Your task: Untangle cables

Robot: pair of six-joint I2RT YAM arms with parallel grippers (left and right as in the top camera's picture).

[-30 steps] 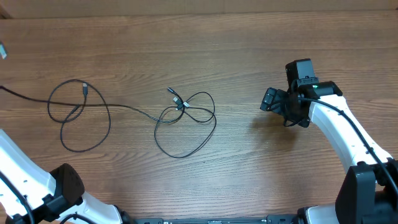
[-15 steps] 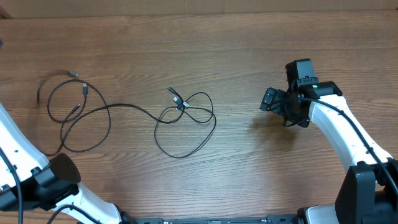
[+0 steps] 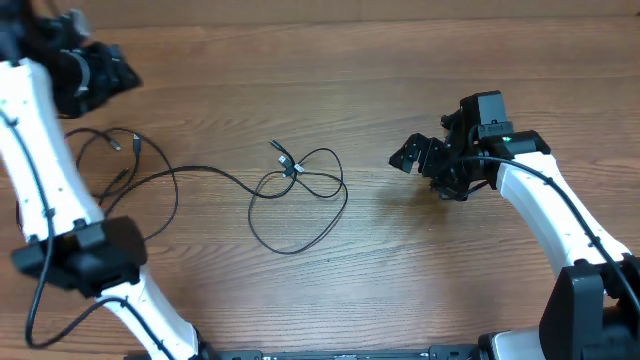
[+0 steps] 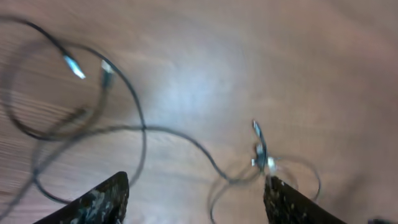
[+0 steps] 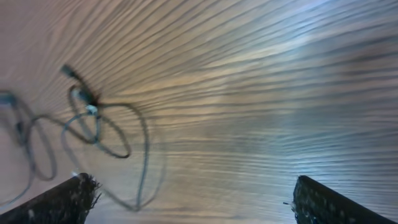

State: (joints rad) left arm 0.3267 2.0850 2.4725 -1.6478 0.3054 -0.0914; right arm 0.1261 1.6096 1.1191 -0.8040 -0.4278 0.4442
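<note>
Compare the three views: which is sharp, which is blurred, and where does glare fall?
Overhead: sharp and evenly lit, cables crisp. Left wrist: heavily blurred, with a pale glare patch on the table. Right wrist: grain streaked, bright sheen towards the upper right.

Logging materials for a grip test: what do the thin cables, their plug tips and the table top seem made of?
Cables: thin, matte black, bending in loose loops, so probably rubber or plastic sheathing. Plug tips: bright silvery glints, likely metal, though blurred. Table: brown grain lines with slight sheen; wood or wood-look laminate, cannot tell which.
</note>
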